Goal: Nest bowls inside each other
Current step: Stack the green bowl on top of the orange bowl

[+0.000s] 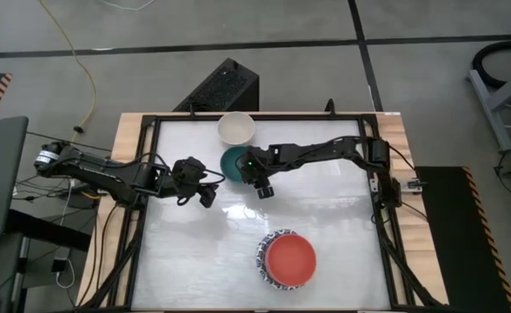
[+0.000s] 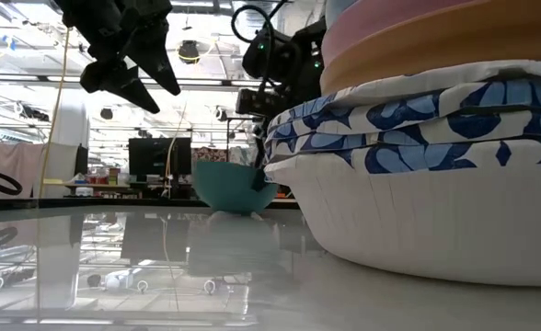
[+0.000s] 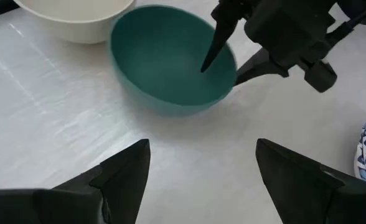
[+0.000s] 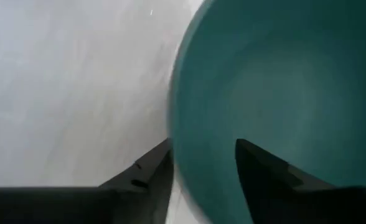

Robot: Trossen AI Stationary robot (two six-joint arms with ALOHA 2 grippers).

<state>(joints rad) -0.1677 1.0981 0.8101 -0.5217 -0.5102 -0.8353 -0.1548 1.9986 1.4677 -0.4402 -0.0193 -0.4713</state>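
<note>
Right gripper (image 3: pixel 229 59): we see it at the dark green bowl (image 1: pixel 235 163), one finger inside the rim and one outside, jaws narrow, straddling the wall; we cannot tell whether they press on it.
Left gripper (image 1: pixel 205 193): it hangs above the table (image 1: pixel 325 252) just beside the green bowl, jaws spread wide and holding nothing.
Dark green bowl: it sits tilted on the table, touching or just beside the cream-white bowl (image 1: pixel 236 129).
Stack (image 1: pixel 286 261): we count a red bowl on top, with blue-and-white patterned bowls below it, well apart from both grippers.
</note>
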